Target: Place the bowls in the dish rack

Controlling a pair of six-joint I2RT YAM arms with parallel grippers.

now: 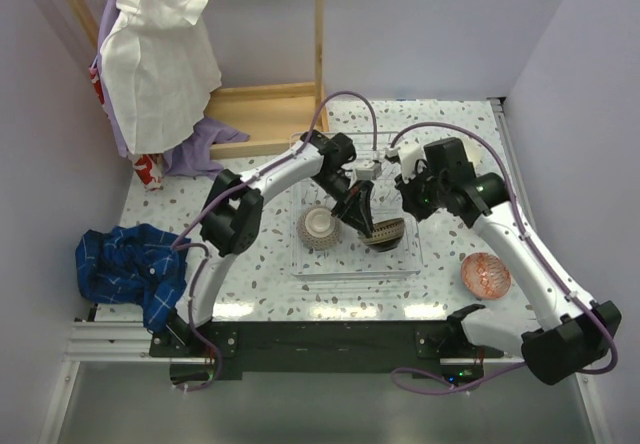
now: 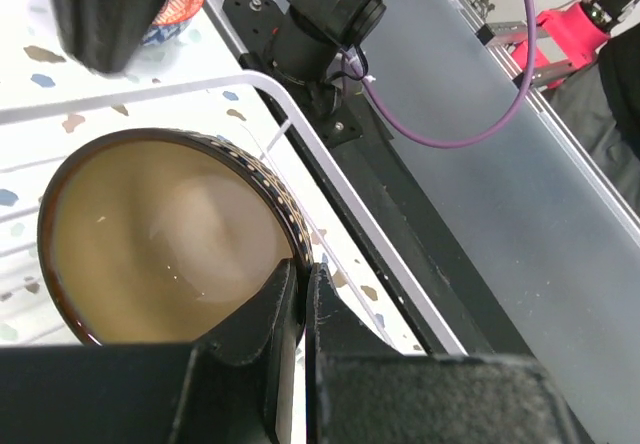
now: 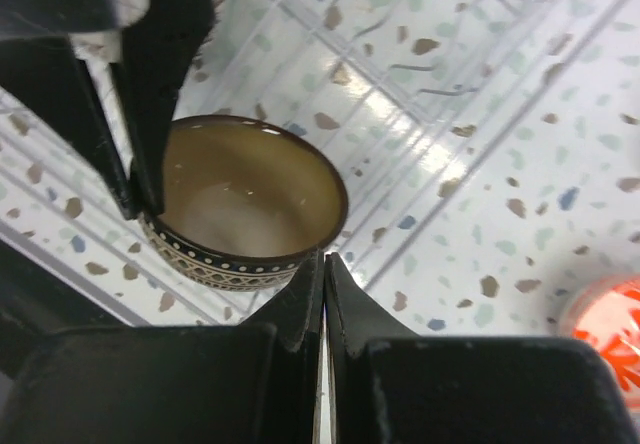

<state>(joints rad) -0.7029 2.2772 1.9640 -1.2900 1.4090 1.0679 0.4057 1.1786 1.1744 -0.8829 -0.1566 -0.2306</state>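
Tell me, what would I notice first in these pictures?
The two white robot arms meeting over the see-through wire dish rack mid-table. The left gripper pinches the rim of a brown patterned bowl in the rack, beside a pale ribbed bowl. A red patterned bowl waits at the table's right.

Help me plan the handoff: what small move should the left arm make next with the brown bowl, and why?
Probably open the left hand and let go. It pinches the rim of the brown bowl, which already sits inside the dish rack, while the right hand is shut and empty beside it.
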